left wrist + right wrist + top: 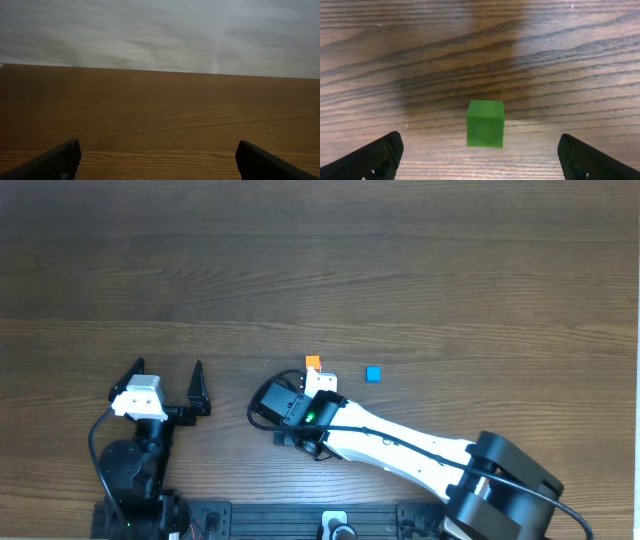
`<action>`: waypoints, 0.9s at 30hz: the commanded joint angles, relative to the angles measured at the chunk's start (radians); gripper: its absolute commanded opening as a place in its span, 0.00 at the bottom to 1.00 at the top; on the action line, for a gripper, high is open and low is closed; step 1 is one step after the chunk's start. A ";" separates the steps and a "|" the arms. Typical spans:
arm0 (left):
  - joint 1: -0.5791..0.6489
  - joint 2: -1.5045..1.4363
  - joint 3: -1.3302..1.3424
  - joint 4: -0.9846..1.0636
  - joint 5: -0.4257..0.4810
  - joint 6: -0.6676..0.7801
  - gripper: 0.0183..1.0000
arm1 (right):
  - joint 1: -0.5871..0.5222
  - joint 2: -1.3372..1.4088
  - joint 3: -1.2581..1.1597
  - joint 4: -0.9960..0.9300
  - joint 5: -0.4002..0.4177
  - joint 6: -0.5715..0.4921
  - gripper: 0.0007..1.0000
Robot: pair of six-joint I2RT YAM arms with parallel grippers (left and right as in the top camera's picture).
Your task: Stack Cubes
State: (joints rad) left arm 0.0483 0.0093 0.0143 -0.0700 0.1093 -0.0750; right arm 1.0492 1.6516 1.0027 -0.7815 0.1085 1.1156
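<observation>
Stacking has not begun, we judge: the green cube (485, 123) sits alone on the table (570, 60), our right gripper (480, 145) poised over it with fingers spread wide to either side. The orange cube (313, 363) and blue cube (373, 374) lie near it, separate and unstacked. Our left gripper (168, 368), open and empty, stands well apart from it.

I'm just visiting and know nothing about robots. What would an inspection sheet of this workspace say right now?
Surface: brown wood-grain table.
Job's things: orange cube, blue cube and green cube, each lying apart on the table, none stacked.
Clutter: nothing seen.
Grippers: left gripper open, holding nothing; right gripper open over the green cube, not touching it.
Cables: black cable loops beside the left arm's base; thin black lead runs along the right arm.
Surroundings: pale wall beyond the table's far edge.
</observation>
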 commanded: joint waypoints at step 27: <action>0.006 -0.006 -0.008 0.004 0.013 -0.011 1.00 | 0.021 0.097 0.017 0.008 0.013 -0.006 0.84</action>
State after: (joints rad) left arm 0.0483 0.0093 0.0143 -0.0700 0.1093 -0.0750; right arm 1.0569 1.7367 1.0027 -0.7746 0.1081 1.1137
